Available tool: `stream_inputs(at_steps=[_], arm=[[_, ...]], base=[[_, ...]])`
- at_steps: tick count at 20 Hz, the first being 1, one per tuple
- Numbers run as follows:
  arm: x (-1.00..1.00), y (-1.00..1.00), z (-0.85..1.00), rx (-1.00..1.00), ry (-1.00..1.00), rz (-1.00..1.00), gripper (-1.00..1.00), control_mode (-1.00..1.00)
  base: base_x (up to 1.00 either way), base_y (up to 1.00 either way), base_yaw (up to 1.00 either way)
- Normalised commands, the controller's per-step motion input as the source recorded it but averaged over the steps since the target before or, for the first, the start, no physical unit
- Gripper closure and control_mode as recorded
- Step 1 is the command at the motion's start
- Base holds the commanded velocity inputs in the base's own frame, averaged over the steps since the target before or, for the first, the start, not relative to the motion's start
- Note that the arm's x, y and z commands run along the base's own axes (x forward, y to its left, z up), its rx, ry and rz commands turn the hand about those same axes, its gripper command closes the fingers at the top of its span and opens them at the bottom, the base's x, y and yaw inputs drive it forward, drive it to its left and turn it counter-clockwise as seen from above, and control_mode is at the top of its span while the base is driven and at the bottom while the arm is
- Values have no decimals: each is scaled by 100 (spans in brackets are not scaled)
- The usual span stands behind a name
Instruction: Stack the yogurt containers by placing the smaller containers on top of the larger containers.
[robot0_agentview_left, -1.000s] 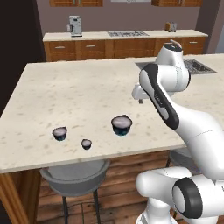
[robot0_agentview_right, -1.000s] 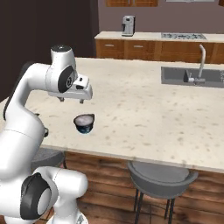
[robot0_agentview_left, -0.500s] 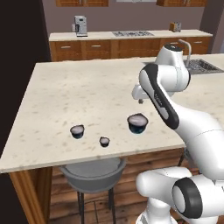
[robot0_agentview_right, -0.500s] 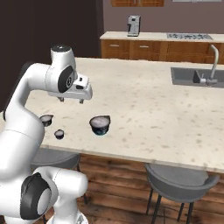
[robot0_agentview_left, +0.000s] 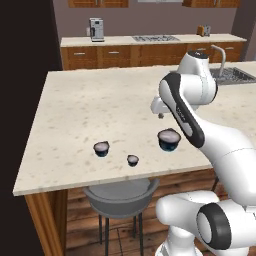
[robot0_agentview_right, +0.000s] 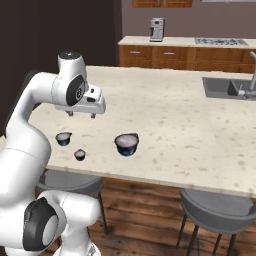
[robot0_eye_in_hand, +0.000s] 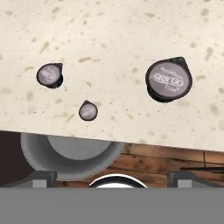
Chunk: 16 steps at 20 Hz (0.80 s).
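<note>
Spread wide and holding nothing, the gripper (robot0_agentview_right: 80, 114) hangs in the air above the speckled counter (robot0_agentview_left: 90, 107), its two short dark fingers pointing down at the stone. In the left base view the gripper (robot0_agentview_left: 159, 113) sits at the end of the white arm, partly screened by the forearm, so the gap between the fingers is hard to judge there; the right base view shows them clearly apart.

Three dark cups stand on the counter below the hand, near the front edge. The large yogurt cup (robot0_agentview_right: 126, 144) is below the gripper and off to one side, with a pale foil top and a teal base; in the hand view the large yogurt cup (robot0_eye_in_hand: 169, 80) lies toward the upper right and its lid carries lettering. The smallest cup (robot0_agentview_right: 80, 154) sits closest to the counter's front edge, below the hand and well apart from the large one; in the hand view the smallest cup (robot0_eye_in_hand: 88, 110) is left of centre. A mid-sized cup (robot0_agentview_right: 63, 138) stands just beyond it on the far side from the large cup, seen in the hand view as the mid-sized cup (robot0_eye_in_hand: 49, 75) at the upper left. All three stand separately, none touching another.

A grey stool (robot0_eye_in_hand: 70, 158) shows under the counter edge, beneath the small cups.
</note>
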Motion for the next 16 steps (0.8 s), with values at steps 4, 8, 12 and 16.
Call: stream_inputs(at_steps=[4, 8, 12, 16], arm=[[0, 9, 0, -1, -1, 0, -100, -100], [-1, 30, 0, -3, -7, 0, -100, -100], [0, 29, 0, -1, -10, 0, -100, -100], [0, 26, 0, 0, -8, 0, -100, -100]], base=[[0, 29, 0], [0, 0, 0], [0, 0, 0], [0, 0, 0]])
